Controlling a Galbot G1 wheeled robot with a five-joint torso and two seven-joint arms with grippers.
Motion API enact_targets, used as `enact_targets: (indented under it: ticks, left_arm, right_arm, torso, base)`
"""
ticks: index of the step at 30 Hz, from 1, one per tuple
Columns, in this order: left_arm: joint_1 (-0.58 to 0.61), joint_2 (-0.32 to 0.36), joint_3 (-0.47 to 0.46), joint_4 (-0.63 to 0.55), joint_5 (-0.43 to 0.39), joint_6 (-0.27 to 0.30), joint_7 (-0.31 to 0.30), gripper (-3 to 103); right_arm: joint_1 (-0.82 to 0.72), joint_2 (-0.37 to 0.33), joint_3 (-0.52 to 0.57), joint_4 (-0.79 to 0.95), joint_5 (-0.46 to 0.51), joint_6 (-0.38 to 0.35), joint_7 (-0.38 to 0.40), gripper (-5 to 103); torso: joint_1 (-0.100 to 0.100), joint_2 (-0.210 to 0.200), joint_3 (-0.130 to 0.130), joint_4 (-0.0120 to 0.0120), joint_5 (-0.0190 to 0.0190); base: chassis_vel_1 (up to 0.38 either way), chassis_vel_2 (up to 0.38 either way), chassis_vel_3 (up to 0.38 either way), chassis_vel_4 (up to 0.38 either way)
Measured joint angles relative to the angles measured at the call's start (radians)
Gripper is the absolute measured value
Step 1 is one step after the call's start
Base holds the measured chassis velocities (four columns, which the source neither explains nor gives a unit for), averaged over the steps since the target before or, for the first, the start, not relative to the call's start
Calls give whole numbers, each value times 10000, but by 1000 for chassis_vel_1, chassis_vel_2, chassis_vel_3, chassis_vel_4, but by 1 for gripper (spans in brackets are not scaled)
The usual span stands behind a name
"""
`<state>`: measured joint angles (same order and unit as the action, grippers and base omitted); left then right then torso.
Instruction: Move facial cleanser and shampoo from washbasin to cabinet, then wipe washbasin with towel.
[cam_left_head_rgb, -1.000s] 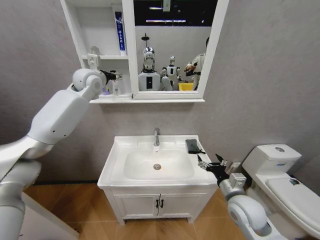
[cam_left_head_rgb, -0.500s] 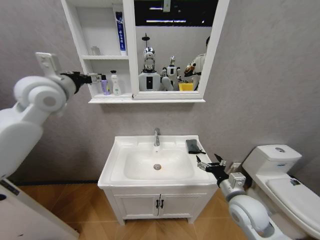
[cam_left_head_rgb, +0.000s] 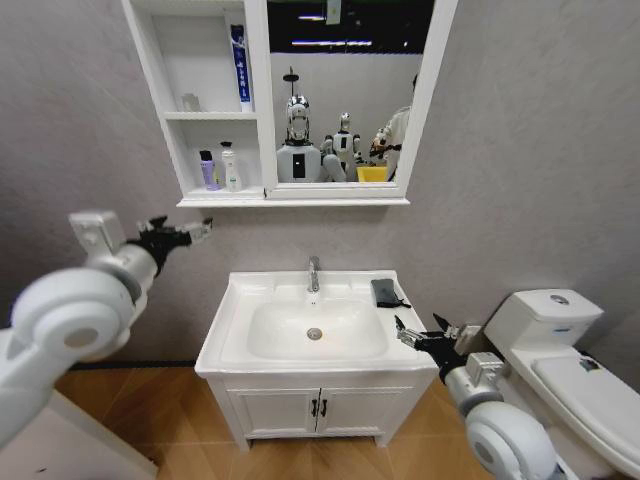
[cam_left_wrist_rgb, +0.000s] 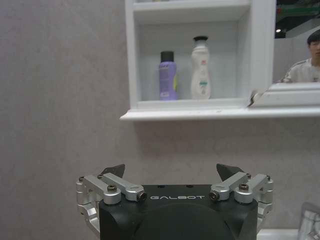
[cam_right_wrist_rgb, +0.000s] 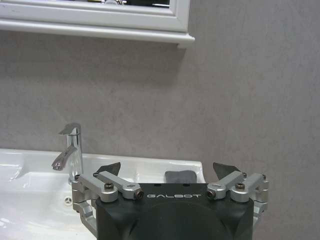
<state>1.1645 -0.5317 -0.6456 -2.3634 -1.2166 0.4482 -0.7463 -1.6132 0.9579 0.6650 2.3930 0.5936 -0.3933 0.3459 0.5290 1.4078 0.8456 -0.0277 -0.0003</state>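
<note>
On the tall white cabinet's (cam_left_head_rgb: 160, 60) lowest shelf, purple bottle (cam_left_head_rgb: 207, 170) beside white bottle (cam_left_head_rgb: 231, 167), left pincer (cam_left_head_rgb: 181, 234) released below it, dark grey folded towel (cam_left_head_rgb: 387, 292) on white ceramic washbasin's (cam_left_head_rgb: 230, 318) right rim, right pincer (cam_left_head_rgb: 424, 334) released nearby.

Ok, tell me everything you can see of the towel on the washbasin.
The towel is a small dark grey, almost black cloth, folded flat, soft-looking. It lies on the back right corner of the white washbasin top, right of the chrome tap, beside the bowl and close to the wall. Nothing grips it: the right gripper hovers open off the basin's right front edge, short of it.
</note>
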Motion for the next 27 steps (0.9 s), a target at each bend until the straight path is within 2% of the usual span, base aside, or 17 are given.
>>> enact_targets:
  ticks: [2, 3, 5, 6, 7, 11, 12, 14, 15, 17, 18, 22, 23, 25, 27]
  left_arm:
    - [2033, -858, -1122, -150, 1234, -189, 576, 100]
    - [2033, -858, -1122, -150, 1234, -189, 576, 100]
    - [3511, -1843, -1931, -342, 2469, -431, 1503, 100]
    - [3926, -2249, -2091, -445, 2812, -494, 1737, 100]
    - [3926, -2249, -2091, -445, 2812, -494, 1737, 100]
    - [5861, -4599, -2360, -1280, 4763, -750, 2934, 100]
    - [5861, -4599, -2360, -1280, 4763, -750, 2934, 100]
    - [6587, -5519, -2313, -1352, 6257, -1142, 3549, 100]
    - [6587, -5519, -2313, -1352, 6257, -1142, 3549, 100]
    - [6920, -6118, -2276, -1353, 7259, -1517, 4006, 100]
    - [6920, -6118, -2276, -1353, 7259, -1517, 4006, 100]
    - [7320, -7075, -2271, -1353, 7989, -1576, 4440, 100]
    - [7320, -7075, -2271, -1353, 7989, -1576, 4440, 100]
    - [7527, -7610, -2230, -1353, 8306, -1567, 4702, 100]
    - [7602, -7845, -2185, -1352, 8479, -1571, 4784, 100]
  right_arm:
    - [-70, -206, 201, 211, 245, -17, 243, 100]
    - [-70, -206, 201, 211, 245, -17, 243, 100]
    - [-142, -311, 326, 343, 346, -25, 342, 100]
    - [-151, -328, 349, 372, 361, -25, 369, 100]
    - [-151, -328, 349, 372, 361, -25, 369, 100]
    - [-97, -360, 405, 607, 363, -36, 553, 100]
    - [-97, -360, 405, 607, 363, -36, 553, 100]
    - [-102, -344, 474, 707, 79, -31, 559, 100]
    - [-102, -344, 474, 707, 79, -31, 559, 100]
    - [-172, -306, 628, 762, -121, 17, 548, 100]
    - [-172, -306, 628, 762, -121, 17, 548, 100]
    - [-161, -145, 677, 777, -174, 42, 534, 100]
    - [-161, -145, 677, 777, -174, 42, 534, 100]
    - [-142, -57, 600, 775, -206, 41, 500, 100]
    - [-140, -23, 569, 780, -214, 38, 481, 100]
  torso:
    - [0, 1, 0, 2, 2]
    - [0, 1, 0, 2, 2]
    - [0, 0, -1, 2, 8]
    - [0, 1, -1, -3, 7]
    - [0, 1, -1, -3, 7]
    - [0, 1, -1, 6, 9]
    - [0, 1, -1, 6, 9]
    - [-2, 1, -1, 3, 9]
    - [-2, 1, -1, 3, 9]
    - [-1, 1, -1, -1, 8]
    - [-1, 1, -1, -1, 8]
    - [0, 1, 0, -3, 7]
    - [0, 1, 0, -3, 7]
    - [0, 0, 0, 2, 7]
    - [0, 0, 0, 3, 7]
  base:
    - [0, 0, 0, 0]
    - [0, 0, 0, 0]
    - [0, 0, 0, 0]
    - [0, 0, 0, 0]
    - [0, 0, 0, 0]
    - [0, 0, 0, 0]
    - [0, 0, 0, 0]
    - [0, 0, 0, 0]
    - [0, 0, 0, 0]
    - [0, 0, 0, 0]
    - [0, 0, 0, 0]
    - [0, 0, 0, 0]
    - [0, 0, 0, 0]
    - [0, 0, 0, 0]
    - [0, 0, 0, 0]
